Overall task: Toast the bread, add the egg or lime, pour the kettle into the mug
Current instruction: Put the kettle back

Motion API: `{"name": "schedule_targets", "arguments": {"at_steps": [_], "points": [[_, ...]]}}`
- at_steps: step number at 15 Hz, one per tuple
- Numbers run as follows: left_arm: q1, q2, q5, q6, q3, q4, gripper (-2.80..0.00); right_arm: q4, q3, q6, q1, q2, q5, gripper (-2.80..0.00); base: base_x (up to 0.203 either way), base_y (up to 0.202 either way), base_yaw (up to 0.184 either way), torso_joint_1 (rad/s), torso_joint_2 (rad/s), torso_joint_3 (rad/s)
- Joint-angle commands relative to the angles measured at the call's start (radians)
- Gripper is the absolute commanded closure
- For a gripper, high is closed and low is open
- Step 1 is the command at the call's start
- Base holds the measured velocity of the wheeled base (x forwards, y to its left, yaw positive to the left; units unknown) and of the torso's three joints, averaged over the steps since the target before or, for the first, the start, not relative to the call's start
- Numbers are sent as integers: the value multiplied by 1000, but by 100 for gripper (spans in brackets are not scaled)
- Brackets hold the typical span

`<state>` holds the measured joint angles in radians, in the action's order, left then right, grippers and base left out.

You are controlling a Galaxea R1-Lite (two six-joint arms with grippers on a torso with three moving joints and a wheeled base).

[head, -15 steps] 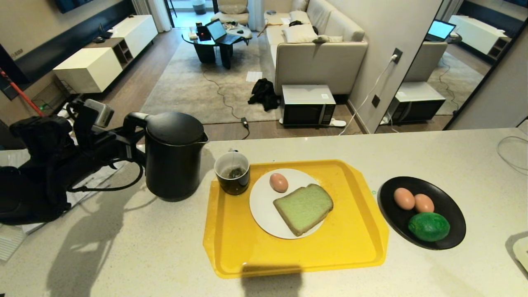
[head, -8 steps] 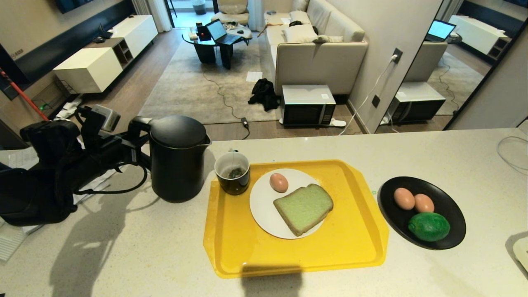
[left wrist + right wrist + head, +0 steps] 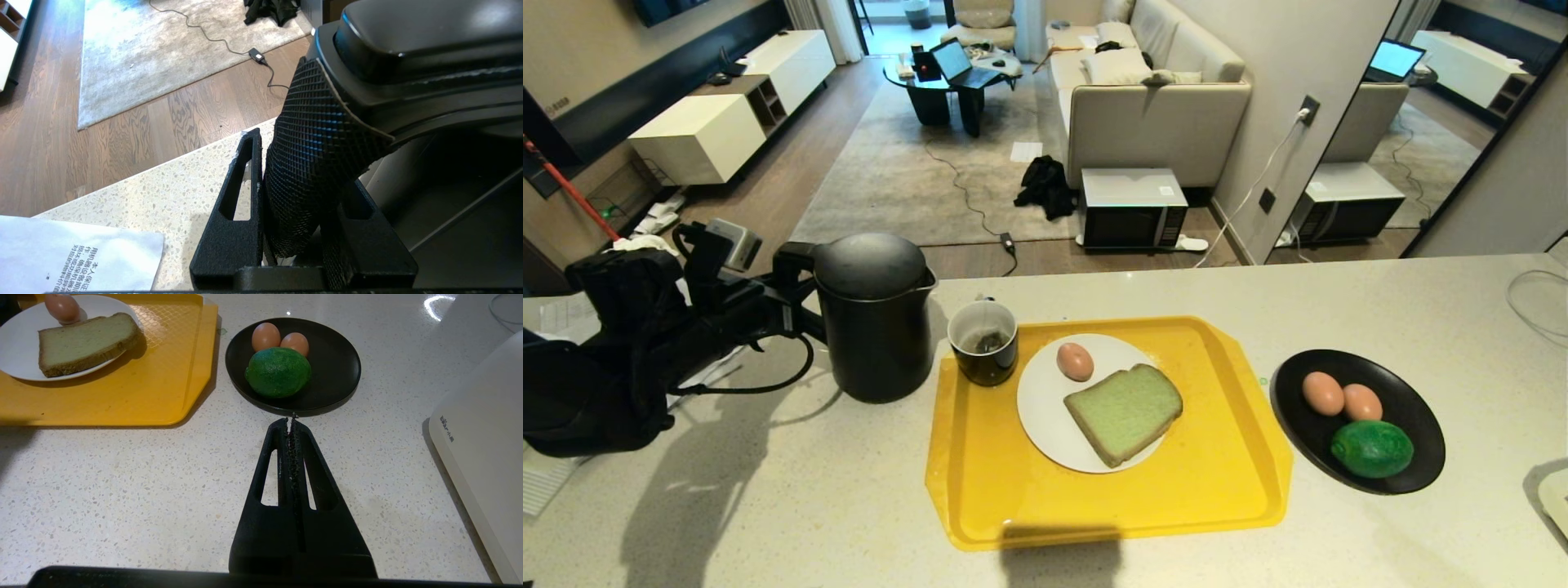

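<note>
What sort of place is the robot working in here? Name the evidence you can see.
Probably a home, at a kitchen counter opening onto a living room: a sofa, a rug and a microwave lie beyond it.

Kettle [image 3: 876, 318] on the counter [image 3: 768, 490], left of the tray [image 3: 1217, 482], just beside the mug [image 3: 983, 343]. Mug on the tray's far-left corner by the kettle, teabag inside. Plate [image 3: 1037, 416] on the tray, right of the mug; egg [image 3: 1075, 361] and bread [image 3: 1124, 412] on the plate, egg behind the bread. Dish [image 3: 1409, 400] on the counter right of the tray, apart from it; two eggs [image 3: 1342, 397] and a lime [image 3: 1372, 448] in it, lime in front. Sheet of paper [image 3: 73, 253] on the counter left of the kettle.
</note>
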<state>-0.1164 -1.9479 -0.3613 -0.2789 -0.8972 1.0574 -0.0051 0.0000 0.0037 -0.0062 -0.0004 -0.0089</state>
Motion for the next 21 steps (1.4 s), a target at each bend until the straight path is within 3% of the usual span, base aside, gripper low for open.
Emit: {"name": "schedule_targets", "arguments": {"at_steps": [1,4,8,9,12,16,21], "points": [[-2,-5,-4,0,3,16,0,1,0,1,0,0,0,0,0,0,0,0,0,0],[-3,-29,-5,13,3,84,0,-1,0,1,0,0,0,0,0,0,0,0,0,0],[-3,-31,-5,10,8,87,0,-1,0,1,0,0,0,0,0,0,0,0,0,0],[-3,-29,-5,10,13,88,-280,-1,0,1,0,0,0,0,0,0,0,0,0,0],[-2,-9,-5,12,87,112,-280,-1,0,1,0,0,0,0,0,0,0,0,0,0],[-4,18,5,35,225,264,-280,-1,0,1,0,0,0,0,0,0,0,0,0,0],[-42,91,6,31,338,289,-280,-1,0,0,0,0,0,0,0,0,0,0,0,0]]}}
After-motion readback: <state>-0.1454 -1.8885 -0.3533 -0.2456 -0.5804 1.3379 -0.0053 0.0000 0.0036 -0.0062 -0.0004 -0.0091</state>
